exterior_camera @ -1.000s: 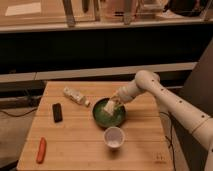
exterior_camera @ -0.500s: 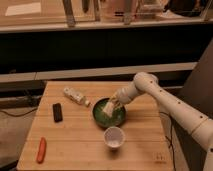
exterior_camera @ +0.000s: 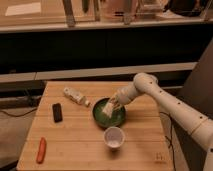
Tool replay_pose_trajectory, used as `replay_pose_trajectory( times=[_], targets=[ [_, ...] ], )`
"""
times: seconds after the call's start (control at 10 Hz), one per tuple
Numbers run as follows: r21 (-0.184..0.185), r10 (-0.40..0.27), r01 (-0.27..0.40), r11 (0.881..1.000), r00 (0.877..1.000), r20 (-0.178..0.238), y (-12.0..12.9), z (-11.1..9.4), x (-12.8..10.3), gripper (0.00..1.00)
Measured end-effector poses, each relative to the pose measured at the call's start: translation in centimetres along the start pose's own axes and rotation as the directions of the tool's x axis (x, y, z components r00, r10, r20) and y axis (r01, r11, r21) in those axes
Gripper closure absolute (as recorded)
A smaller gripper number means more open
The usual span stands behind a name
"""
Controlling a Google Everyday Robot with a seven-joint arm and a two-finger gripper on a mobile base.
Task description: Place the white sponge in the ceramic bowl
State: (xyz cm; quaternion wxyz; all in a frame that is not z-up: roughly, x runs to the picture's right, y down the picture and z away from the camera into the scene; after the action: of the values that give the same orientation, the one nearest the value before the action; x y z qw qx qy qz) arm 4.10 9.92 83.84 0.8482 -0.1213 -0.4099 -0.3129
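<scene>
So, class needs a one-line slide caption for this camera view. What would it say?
Robot gripper lowers the white sponge into the ceramic bowl on a wooden table, white cup in front.

The robot's arm (exterior_camera: 172, 107) is showing as a chain of smooth cream-white tubular segments, with a rounded, bulbous joint housing (exterior_camera: 143, 81) at its upper bend. The shell is looking matte, carrying small dark dots along its segments. The pale pincer (exterior_camera: 113, 105) at its tip is sitting at about ten o'clock from the forearm, over the bench's middle, its surface mottled cream and tan.
</scene>
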Motion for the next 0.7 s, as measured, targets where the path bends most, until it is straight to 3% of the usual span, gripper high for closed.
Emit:
replay_pose_trajectory(
  times=[0.3,0.7],
  targets=[
    [-0.005,-0.005,0.005,1.000,1.000,0.008,0.09,-0.03,-0.01,0.95],
    [-0.022,-0.021,0.021,1.000,0.999,0.037,-0.16,0.22,-0.29,0.57]
  ],
)
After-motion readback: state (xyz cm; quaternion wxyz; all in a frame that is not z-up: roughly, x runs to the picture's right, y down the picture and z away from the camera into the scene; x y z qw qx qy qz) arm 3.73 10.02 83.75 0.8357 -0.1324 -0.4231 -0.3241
